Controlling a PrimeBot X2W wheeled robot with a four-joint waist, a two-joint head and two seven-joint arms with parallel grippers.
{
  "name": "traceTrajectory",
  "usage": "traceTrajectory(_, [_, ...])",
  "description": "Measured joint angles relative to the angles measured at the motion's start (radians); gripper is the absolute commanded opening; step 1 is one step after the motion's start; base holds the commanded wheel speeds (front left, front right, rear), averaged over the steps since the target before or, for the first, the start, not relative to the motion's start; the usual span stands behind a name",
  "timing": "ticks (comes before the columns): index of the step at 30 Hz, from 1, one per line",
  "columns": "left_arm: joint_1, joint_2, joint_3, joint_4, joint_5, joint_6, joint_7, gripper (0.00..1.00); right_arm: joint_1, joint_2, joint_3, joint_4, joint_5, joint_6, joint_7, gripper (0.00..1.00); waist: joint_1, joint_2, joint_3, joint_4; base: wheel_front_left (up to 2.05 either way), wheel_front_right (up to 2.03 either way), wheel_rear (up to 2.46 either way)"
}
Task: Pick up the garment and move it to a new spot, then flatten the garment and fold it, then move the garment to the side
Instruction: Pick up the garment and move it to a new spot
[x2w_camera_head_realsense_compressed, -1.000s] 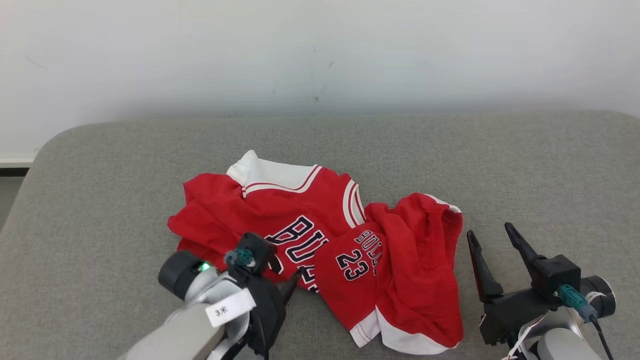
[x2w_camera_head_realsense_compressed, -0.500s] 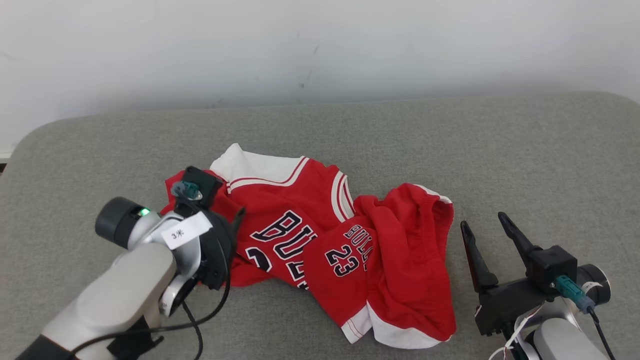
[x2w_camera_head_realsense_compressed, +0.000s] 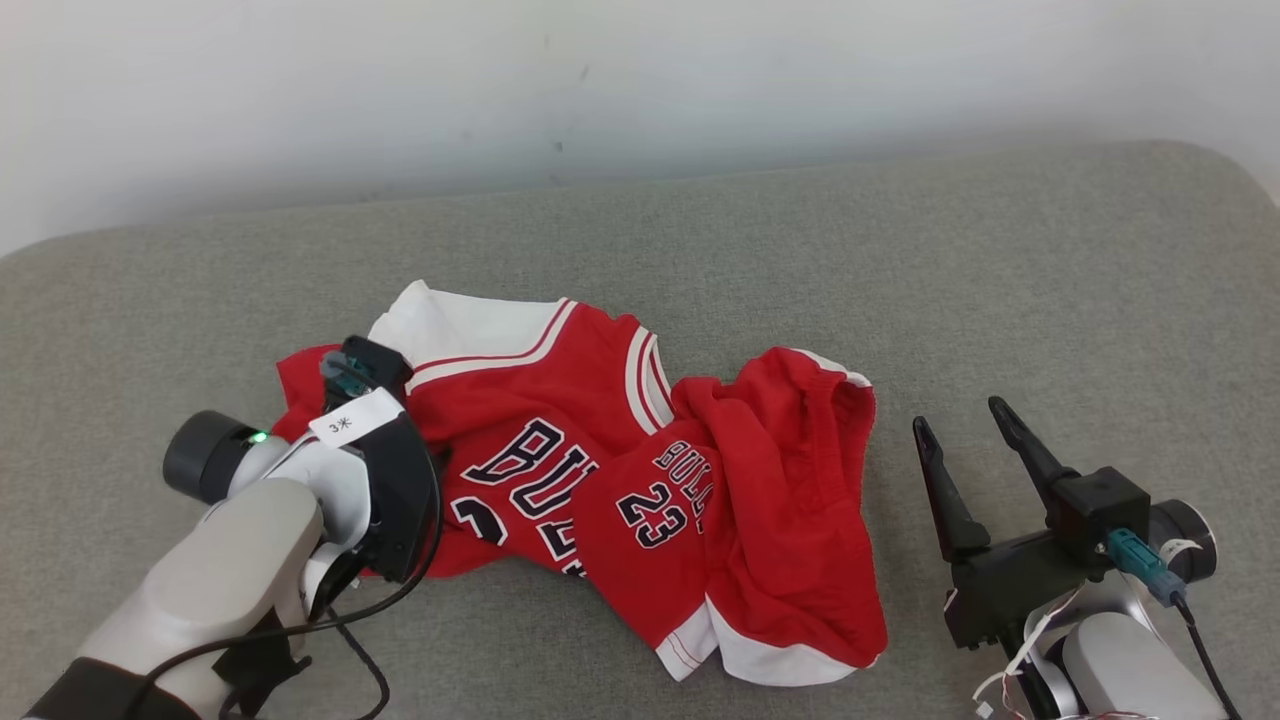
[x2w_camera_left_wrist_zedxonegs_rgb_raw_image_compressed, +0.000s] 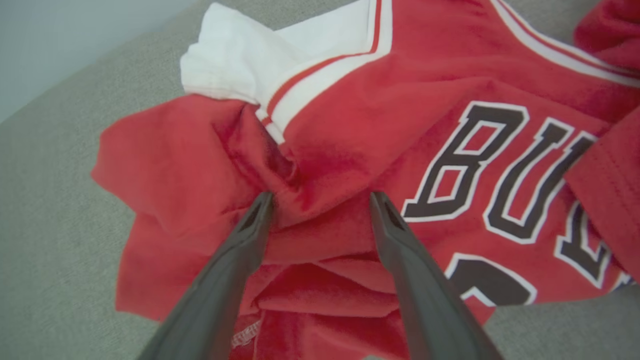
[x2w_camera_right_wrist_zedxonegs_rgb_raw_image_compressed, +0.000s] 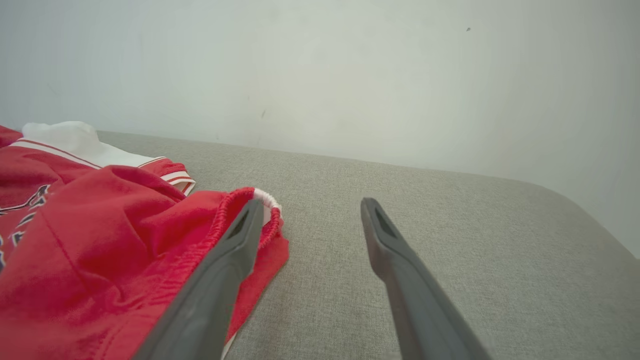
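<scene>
Red garment (x2w_camera_head_realsense_compressed: 600, 470) crumpled in a heap left of centre on the grey cushion (x2w_camera_head_realsense_compressed: 1000, 250), towards the front edge, white trim showing at back and front. Left claw (x2w_camera_left_wrist_zedxonegs_rgb_raw_image_compressed: 320, 200) spread wide, straddling a raised fold beside the white band, pinching nothing; contact with the cloth not clear. Right claw (x2w_camera_head_realsense_compressed: 955, 415) also spread, empty, just beside the heap's right edge. Looks light, soft and limp; likely to sag and trail when lifted. Best taken at a bunched fold or hemmed edge, several layers together, not at flat cloth.
</scene>
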Motion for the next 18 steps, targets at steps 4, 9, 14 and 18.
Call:
traceTrajectory(4, [0.004, -0.037, 0.002, 0.045, -0.029, -0.035, 0.007, 1.00, -0.003, -0.008, -0.009, -0.001, 0.000, 0.000, 0.000, 1.00, 0.0000, 0.0000, 0.018, -0.010, 0.00, 0.00, 0.00])
traceTrajectory(9, [0.000, -0.047, -0.003, 0.091, -0.030, -0.058, -0.012, 0.00, -0.004, -0.007, -0.007, -0.001, -0.007, 0.000, 0.000, 1.00, 0.0000, 0.0001, 0.029, -0.013, 0.00, 0.00, 0.00])
traceTrajectory(14, [-0.011, -0.050, -0.007, 0.125, -0.020, -0.069, -0.051, 0.00, -0.007, -0.007, -0.007, -0.001, -0.007, 0.000, 0.000, 1.00, 0.0000, 0.0001, 0.033, -0.014, 0.00, 0.00, 0.00])
traceTrajectory(18, [-0.037, -0.072, -0.007, 0.137, -0.014, -0.071, -0.090, 0.00, -0.007, -0.008, -0.015, 0.006, -0.007, -0.001, 0.000, 1.00, 0.0000, 0.0001, 0.033, -0.007, 0.00, 0.00, 0.00])
